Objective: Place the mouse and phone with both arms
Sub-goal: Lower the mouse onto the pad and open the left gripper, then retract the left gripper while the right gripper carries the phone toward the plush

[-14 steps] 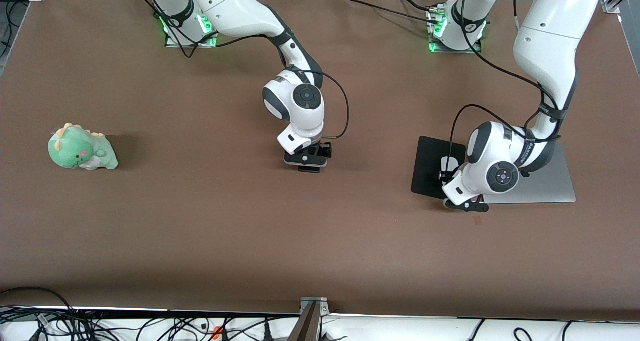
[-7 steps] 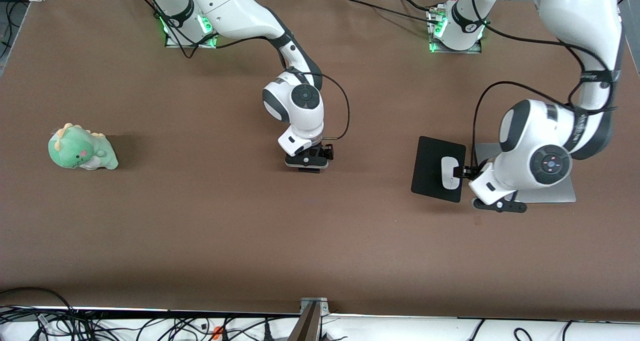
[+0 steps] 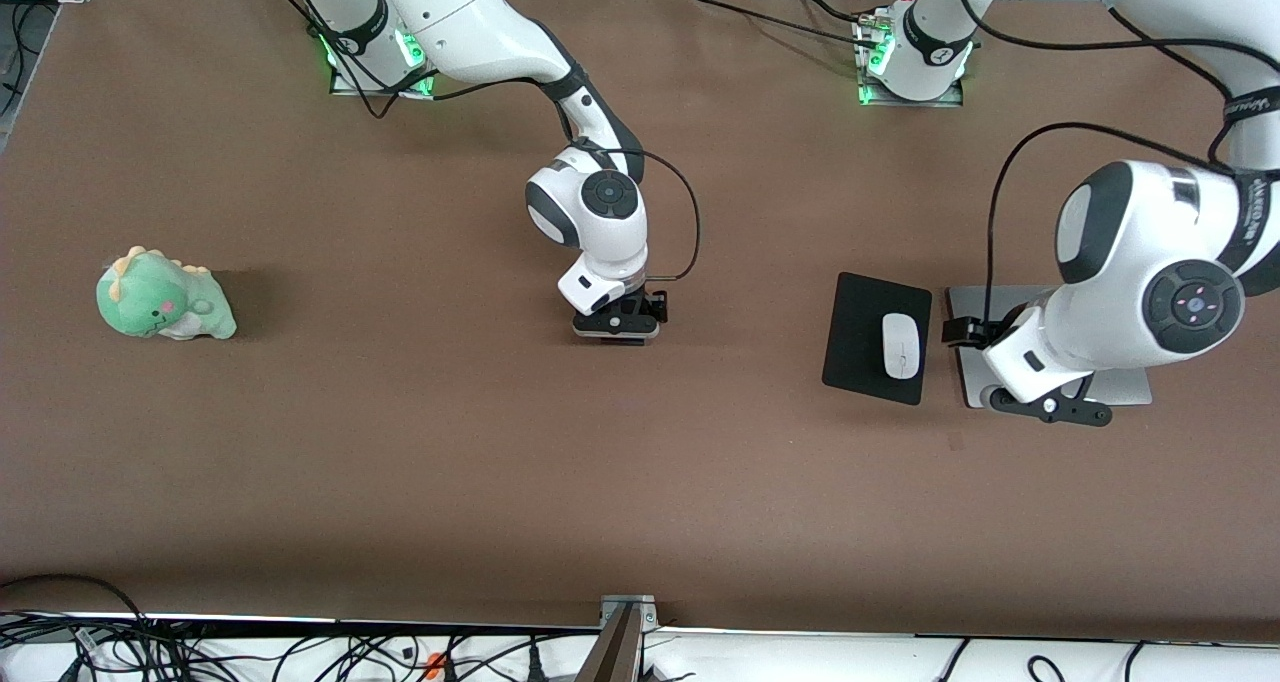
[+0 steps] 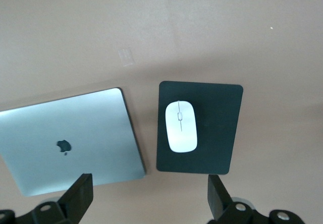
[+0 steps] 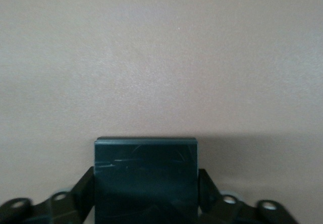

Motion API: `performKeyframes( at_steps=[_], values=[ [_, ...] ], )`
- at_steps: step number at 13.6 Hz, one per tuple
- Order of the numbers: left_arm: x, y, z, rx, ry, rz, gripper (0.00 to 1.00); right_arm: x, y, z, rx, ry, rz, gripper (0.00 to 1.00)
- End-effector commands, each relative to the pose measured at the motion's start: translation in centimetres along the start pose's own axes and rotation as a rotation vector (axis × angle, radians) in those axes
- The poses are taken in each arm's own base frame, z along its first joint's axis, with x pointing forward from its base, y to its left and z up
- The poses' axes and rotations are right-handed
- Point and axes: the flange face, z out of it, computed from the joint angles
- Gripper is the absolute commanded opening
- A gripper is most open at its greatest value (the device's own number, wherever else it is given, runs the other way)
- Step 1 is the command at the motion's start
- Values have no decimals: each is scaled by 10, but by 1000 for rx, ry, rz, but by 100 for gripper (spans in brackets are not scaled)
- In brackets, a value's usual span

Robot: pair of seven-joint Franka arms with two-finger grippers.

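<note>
Mouse point(image 3: 901, 346) lying on mouse pad point(image 3: 857, 352), just beside closed laptop point(image 3: 1125, 387). Left gripper point(image 4: 146, 199) raised over laptop, fingers spread wide, empty. Right gripper point(image 3: 616, 324) low near table middle, well apart from mouse pad, closing on phone point(image 5: 145, 181), apparently close to table point(image 3: 400, 442).

The small white glossy oval mouse point(image 4: 180, 125) lies on a thin black rectangular mouse pad point(image 4: 222, 128), beside a closed silver laptop point(image 4: 70, 141) on the brown table point(image 4: 161, 27). The left gripper point(image 4: 149, 204) hangs above them, fingers point(image 4: 78, 196) spread wide.
</note>
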Motion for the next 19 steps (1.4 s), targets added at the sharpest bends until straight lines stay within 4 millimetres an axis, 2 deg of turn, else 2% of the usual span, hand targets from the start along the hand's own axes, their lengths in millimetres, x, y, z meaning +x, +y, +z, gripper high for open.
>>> performKeyframes(
  at_steps=[1, 2, 4, 5, 8, 9, 11, 12, 13, 15, 17, 19],
  values=[
    [-27, -19, -41, 29, 18, 46, 100, 2, 2, 13, -4, 0, -35, 40],
    [-37, -30, -54, 25, 16, 28, 100, 8, 3, 9, 0, 3, -55, 33],
    [-54, -31, -80, 25, 38, 16, 100, 17, 10, 4, -24, -14, -86, 25],
    [-65, -29, -85, 21, 0, 19, 100, 31, 15, -4, -52, -40, -110, 24],
    [-94, -33, -123, 34, 54, -8, 100, 75, 28, -42, -57, -154, -172, 20],
    [-108, -40, -133, 41, 82, -34, 100, 93, 46, -54, -53, -181, -208, 20],
    [-127, -40, -136, 62, 180, -51, 100, 122, 83, -63, -24, -204, -254, 20],
    [-132, -45, -134, 70, 229, -80, 100, 133, 101, -72, -19, -217, -290, 20],
    [-129, -46, -129, 73, 260, -95, 100, 143, 124, -71, -30, -243, -296, 20],
    [-130, -54, -121, 69, 259, -104, 100, 169, 184, -71, -29, -263, -267, 20],
    [-141, -55, -129, 55, 228, -107, 100, 184, 249, -75, -30, -276, -207, 20],
    [-147, -46, -137, 47, 182, -99, 100, 186, 305, -89, -39, -289, -144, 20]
  ],
)
